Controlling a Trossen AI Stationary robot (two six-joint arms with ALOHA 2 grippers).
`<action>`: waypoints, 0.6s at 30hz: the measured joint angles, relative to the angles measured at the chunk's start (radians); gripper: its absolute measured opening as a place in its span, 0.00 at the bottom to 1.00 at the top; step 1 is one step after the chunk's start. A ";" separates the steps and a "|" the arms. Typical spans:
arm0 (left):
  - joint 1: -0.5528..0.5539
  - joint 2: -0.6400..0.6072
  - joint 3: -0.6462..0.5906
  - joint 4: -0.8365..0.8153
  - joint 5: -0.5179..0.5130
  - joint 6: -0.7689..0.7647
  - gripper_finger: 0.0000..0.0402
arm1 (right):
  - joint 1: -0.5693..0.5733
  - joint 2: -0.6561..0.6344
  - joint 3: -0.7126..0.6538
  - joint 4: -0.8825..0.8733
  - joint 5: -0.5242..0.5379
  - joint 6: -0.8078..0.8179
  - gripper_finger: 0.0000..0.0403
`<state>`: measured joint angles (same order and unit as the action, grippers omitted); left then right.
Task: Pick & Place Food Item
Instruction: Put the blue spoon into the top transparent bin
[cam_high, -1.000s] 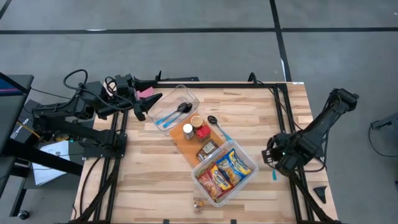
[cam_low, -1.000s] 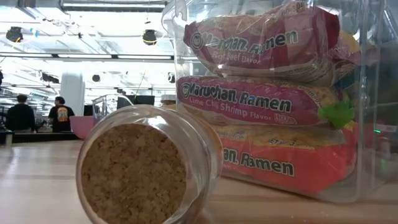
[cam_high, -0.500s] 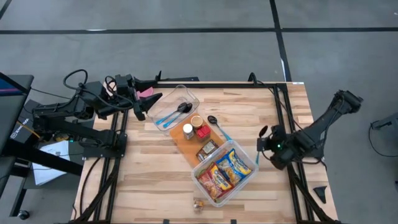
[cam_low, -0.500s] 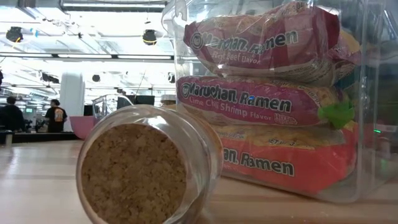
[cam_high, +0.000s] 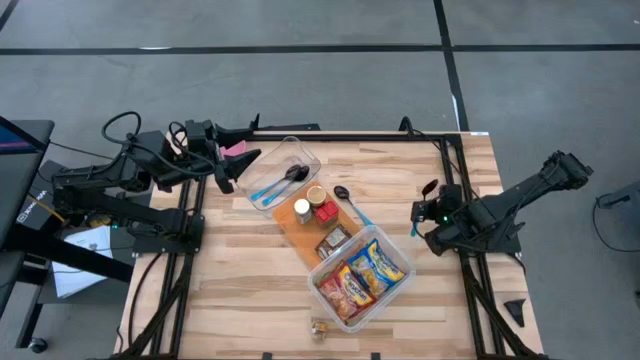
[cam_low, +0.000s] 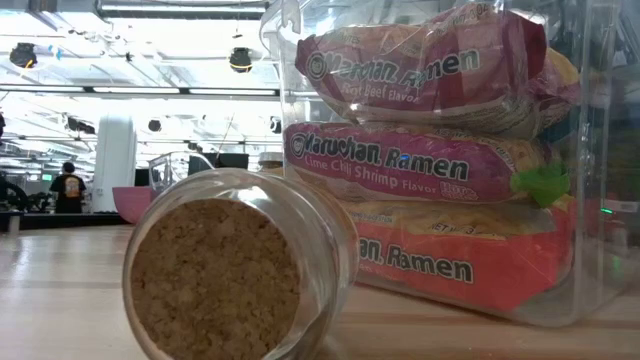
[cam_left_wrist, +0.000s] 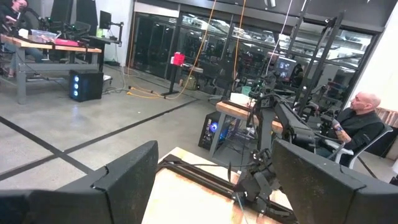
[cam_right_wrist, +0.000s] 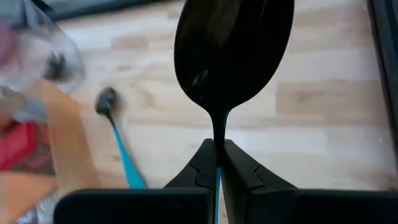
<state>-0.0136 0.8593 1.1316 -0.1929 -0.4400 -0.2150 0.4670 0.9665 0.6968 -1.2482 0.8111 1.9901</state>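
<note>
Holding a black spoon (cam_right_wrist: 233, 53) by its thin neck, the right gripper (cam_right_wrist: 217, 163) has its two fingers closed tight on it, and the bowl of the spoon stands out just ahead of the fingertips. In the high view this gripper (cam_high: 424, 207) hangs over the right border of the table (cam_high: 440, 300), with the spoon's blue handle pointing down from it.

Just ahead of it, on the wood, lies a second spoon (cam_right_wrist: 115, 127) with a blue handle, still not picked. A little farther, toward the table's middle, stands the wooden board (cam_high: 312, 228) with small jars and a packet on it, and beside the board is the clear bin (cam_high: 398, 272) with the ramen packs (cam_low: 420, 160) inside. So the food seems already packed, as far as I can judge, and the spoon in the fingers still needs a place. Probably this place is the clear tray (cam_high: 283, 172) beyond the board, where two utensils already lie, but I cannot be sure. One small jar (cam_low: 235, 270) lies on its side in front of the bin, outside it.

Farthest away, across the table, the left gripper (cam_high: 228, 175) waits beside the far left corner with its fingers open and nothing between them.

Compared with one second ago, the right arm has lifted the spoon a little and brought it toward the far edge of the table, away from the bin. The left arm and all things on the table have not moved.
</note>
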 joint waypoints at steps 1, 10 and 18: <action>0.000 0.000 0.000 0.000 0.000 0.000 0.77 | -0.010 0.000 0.000 0.010 0.026 -0.004 0.00; 0.000 0.032 0.000 0.001 0.000 0.000 0.77 | -0.117 0.000 0.000 0.137 0.207 -0.084 0.00; 0.000 0.090 0.000 0.006 0.000 0.000 0.77 | -0.232 0.000 0.000 0.528 0.320 -0.362 0.00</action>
<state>-0.0139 0.9489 1.1316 -0.1864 -0.4397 -0.2153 0.2351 0.9661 0.6968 -0.7200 1.1315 1.6282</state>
